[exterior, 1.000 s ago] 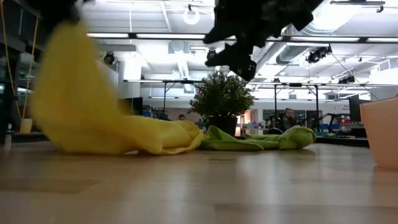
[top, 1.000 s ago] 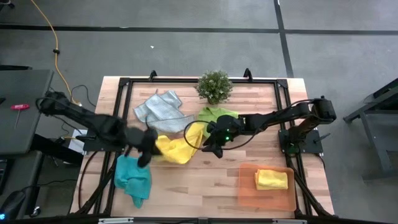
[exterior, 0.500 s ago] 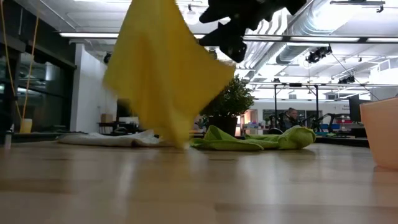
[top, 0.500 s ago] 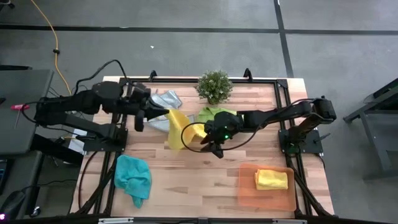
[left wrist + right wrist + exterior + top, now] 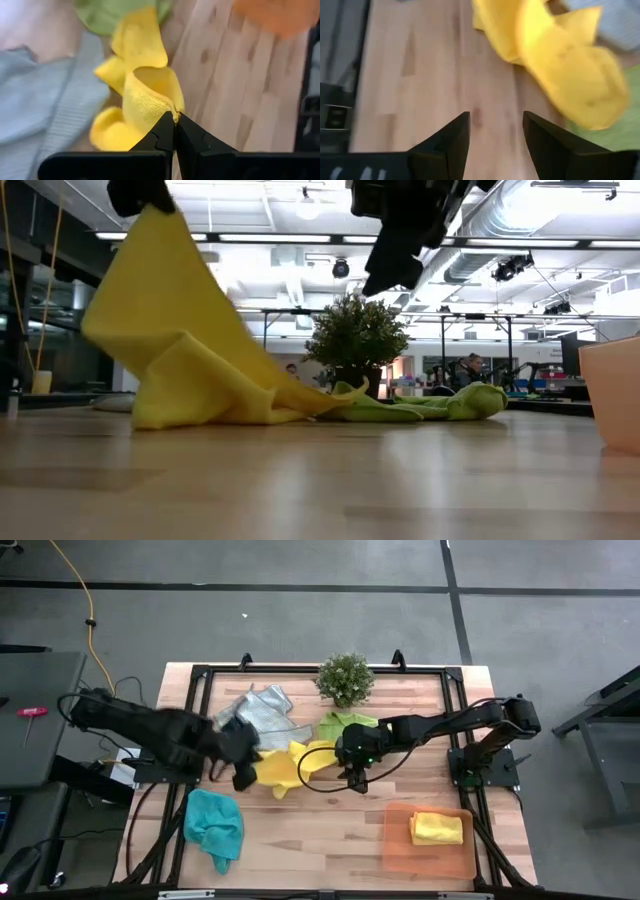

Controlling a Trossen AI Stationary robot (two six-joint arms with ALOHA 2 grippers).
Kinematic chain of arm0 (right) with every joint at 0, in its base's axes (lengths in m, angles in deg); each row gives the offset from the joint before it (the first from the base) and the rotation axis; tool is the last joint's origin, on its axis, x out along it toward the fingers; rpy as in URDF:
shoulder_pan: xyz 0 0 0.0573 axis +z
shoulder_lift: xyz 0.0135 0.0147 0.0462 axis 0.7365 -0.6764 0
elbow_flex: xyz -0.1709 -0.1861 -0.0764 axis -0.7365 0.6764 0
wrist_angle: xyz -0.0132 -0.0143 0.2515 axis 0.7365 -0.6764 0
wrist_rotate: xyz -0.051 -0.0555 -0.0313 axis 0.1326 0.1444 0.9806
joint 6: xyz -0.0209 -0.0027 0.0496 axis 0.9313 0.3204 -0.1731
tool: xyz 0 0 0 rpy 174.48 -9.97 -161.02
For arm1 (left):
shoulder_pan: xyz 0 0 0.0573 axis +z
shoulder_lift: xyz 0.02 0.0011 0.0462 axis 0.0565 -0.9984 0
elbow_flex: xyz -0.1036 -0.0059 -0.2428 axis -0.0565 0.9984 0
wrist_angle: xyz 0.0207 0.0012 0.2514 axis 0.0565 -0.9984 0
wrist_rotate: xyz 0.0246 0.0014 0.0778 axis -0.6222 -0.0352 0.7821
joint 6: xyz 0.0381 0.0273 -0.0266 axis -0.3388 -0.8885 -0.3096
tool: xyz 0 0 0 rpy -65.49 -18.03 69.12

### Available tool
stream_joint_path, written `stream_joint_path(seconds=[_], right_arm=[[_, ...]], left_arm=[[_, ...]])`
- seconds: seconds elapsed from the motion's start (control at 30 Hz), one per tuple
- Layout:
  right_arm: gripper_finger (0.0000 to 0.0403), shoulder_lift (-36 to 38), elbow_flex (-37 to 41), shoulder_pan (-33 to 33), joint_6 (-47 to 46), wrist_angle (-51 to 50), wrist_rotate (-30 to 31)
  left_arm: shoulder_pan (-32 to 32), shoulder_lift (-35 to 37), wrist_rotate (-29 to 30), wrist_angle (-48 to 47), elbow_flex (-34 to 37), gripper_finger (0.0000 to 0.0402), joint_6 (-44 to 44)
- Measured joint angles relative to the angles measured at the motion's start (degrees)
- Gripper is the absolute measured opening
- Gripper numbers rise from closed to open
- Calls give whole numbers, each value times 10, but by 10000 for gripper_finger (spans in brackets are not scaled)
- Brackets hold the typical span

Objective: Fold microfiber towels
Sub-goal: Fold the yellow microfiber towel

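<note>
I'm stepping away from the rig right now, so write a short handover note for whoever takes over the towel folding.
Left gripper: shut on a corner of the loose yellow towel, lifting it at table centre; the rest drapes on the wood.
Right gripper: open, empty, hovering beside that towel.
Done: one folded yellow towel lies in the orange tray.
Left: the loose yellow one, the lime green towel by the plant, the grey towel at the back left, and the teal towel at the front left, all crumpled.
</note>
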Motion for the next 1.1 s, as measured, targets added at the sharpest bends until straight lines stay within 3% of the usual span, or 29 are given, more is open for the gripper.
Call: stream_joint_path(seconds=[0.17,0.4,0.73,1.1], right_arm=[[174,0,0,0,70,-3,58],[174,-23,-1,-11,182,-42,135],[174,-106,0,-22,407,-27,162],[174,-145,0,-28,523,1,201]], left_arm=[[-42,-48,1,46,43,0,22],[-52,-68,6,66,51,0,47],[-52,-53,19,78,52,0,51],[-52,-51,21,91,51,0,53]])
